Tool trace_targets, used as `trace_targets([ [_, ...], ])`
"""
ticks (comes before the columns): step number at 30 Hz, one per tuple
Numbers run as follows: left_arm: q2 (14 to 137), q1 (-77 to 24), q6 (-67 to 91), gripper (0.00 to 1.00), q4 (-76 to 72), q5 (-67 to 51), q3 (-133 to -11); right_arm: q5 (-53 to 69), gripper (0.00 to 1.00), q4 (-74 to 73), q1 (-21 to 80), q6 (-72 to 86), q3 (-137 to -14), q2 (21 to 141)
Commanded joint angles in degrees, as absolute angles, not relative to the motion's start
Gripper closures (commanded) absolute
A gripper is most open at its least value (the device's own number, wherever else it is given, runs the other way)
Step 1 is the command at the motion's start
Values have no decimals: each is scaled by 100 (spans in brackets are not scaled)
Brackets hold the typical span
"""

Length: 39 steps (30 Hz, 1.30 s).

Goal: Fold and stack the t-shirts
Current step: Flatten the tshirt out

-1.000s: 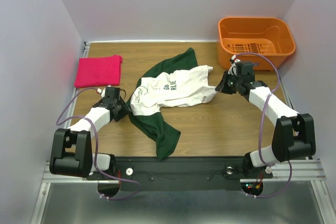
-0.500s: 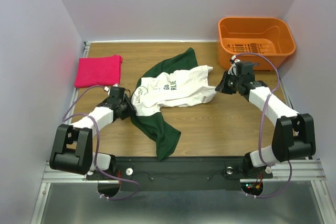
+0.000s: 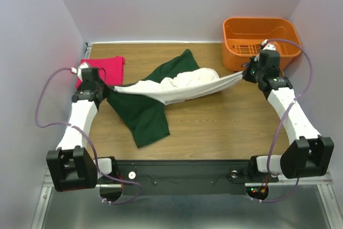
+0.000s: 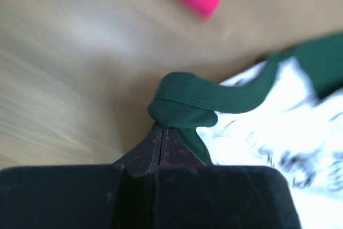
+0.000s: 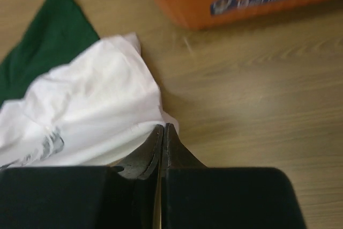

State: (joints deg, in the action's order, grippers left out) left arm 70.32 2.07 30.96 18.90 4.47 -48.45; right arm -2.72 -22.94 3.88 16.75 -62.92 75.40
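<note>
- Two garments share the table [image 3: 225,127]; the pink t-shirt [image 3: 104,68] lies folded flat at its far left corner.
- Just right of that, the left end effector [image 3: 109,89] has its fingers pressed together on a bunched fold of dark green cloth, as the left wrist view shows [image 4: 162,132].
- Between the arms, the white and green t-shirt [image 3: 177,85] stretches across the middle of the table as a rumpled band. One green part spreads toward the near edge and another points to the far side.
- At the right, the right end effector [image 3: 246,75] is clamped on the white edge of that shirt, fingers closed with cloth between them.
- Farthest right, the orange basket [image 3: 261,52] stands in the far right corner, just behind that end effector.
</note>
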Motion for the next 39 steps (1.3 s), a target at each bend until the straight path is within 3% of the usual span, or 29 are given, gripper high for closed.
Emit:
trace_targets([
  [1, 6452, 545, 2637, 100, 2504, 774, -6254, -915, 99, -2153, 308, 1459, -7266, 7040],
  [10, 6038, 554, 2909, 100, 2899, 27, -7820, -71, 99, -2276, 308, 1239, -8260, 6769],
  [19, 5810, 554, 2865, 100, 3252, 141, -9657, -272, 99, -2285, 308, 1099, -9324, 6363],
  [24, 5897, 554, 3067, 100, 2848, -130, -9879, -255, 99, -2285, 308, 1020, -9957, 6573],
  [32, 6073, 554, 3138, 100, 2417, -922, -9861, -79, 99, -2276, 308, 1037, -9976, 6635],
  [39, 6994, 554, 3182, 100, 1855, -1607, -9931, 228, 99, -2153, 299, 1134, -10142, 7338],
])
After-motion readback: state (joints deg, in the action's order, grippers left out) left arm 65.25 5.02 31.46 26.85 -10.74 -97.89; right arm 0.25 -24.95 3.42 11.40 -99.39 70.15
